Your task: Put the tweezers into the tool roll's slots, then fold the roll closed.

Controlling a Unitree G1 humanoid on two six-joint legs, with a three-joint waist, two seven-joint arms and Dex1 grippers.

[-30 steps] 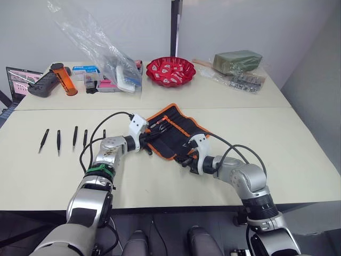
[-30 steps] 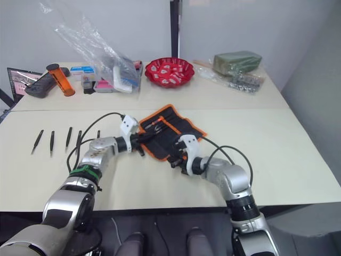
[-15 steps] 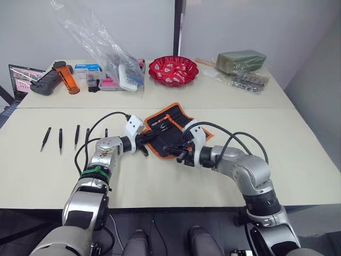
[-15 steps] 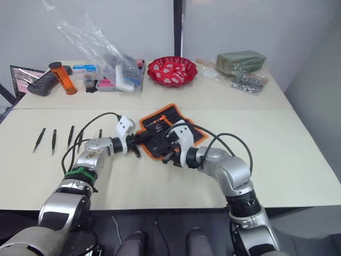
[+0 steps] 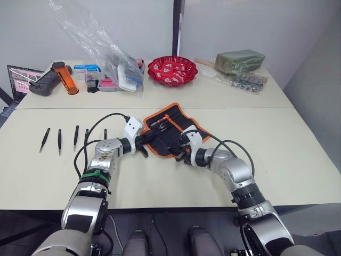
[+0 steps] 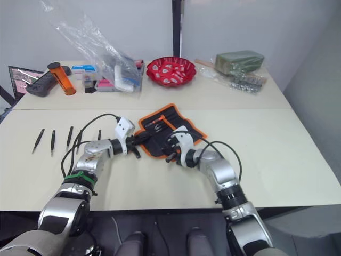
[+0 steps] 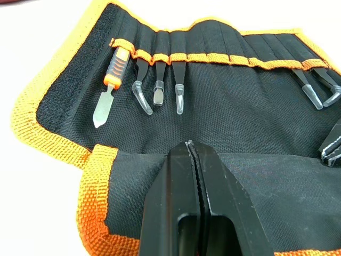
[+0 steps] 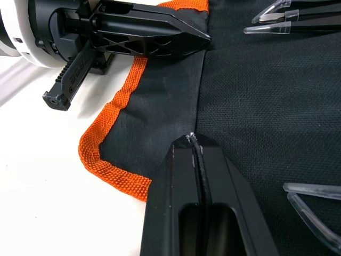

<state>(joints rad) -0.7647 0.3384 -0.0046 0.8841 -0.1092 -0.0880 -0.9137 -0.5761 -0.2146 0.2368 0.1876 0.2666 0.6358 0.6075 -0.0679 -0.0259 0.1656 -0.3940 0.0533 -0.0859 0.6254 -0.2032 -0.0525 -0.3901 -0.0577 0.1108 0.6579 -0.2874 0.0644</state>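
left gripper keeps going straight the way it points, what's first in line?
Probably the capped tips of the tools pocketed in the tool roll. The left gripper, shut on the folded flap, points across the open black fabric toward them; depth is unclear.

Five tweezers (image 5: 59,140) lie on the table, beside one tool roll (image 5: 171,128).

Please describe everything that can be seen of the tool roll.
The tool roll is flat black woven fabric with orange edge binding, lying open on the table. Its near flap is folded over the inner face. An orange-trimmed row of slots holds an orange-handled blade and several clear-capped tweezers. The left tool and right tool, both closed, each pinch the folded flap.
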